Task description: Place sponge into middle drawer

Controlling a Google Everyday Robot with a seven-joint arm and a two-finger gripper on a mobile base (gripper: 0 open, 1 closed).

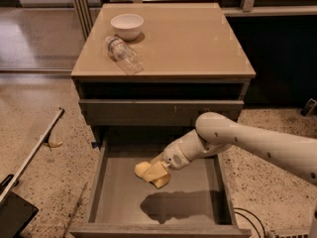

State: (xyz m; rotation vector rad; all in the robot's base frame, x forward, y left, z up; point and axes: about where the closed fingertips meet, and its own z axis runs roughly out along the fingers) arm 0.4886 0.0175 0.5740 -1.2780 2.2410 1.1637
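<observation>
Cabinet [188,38]: tan top and grey body, standing on speckled floor. Its back edge lies close to the top of the frame.

Arm [257,143]: white, enters from the right edge, so we cannot see its base. It reaches down and left over the open drawer.

The middle drawer [119,202] is pulled fully out, showing a plain grey floor and thin side walls. Its front lip sits near the bottom edge, and the arm covers its rear right corner.

Upper drawer front [148,113]: shallower, grey, closed, directly above the open drawer.

A clear bottle [124,55] lies on its side on the cabinet top, front left. A white bowl [127,25] stands upright just behind it.

Gripper [159,175]: inside the drawer's outline, above centre-left of its floor. Its white fingers are closed on the pale yellow sponge [142,169]. The sponge hangs above the floor, with its shadow [173,206] lying apart, nearer the front.
</observation>
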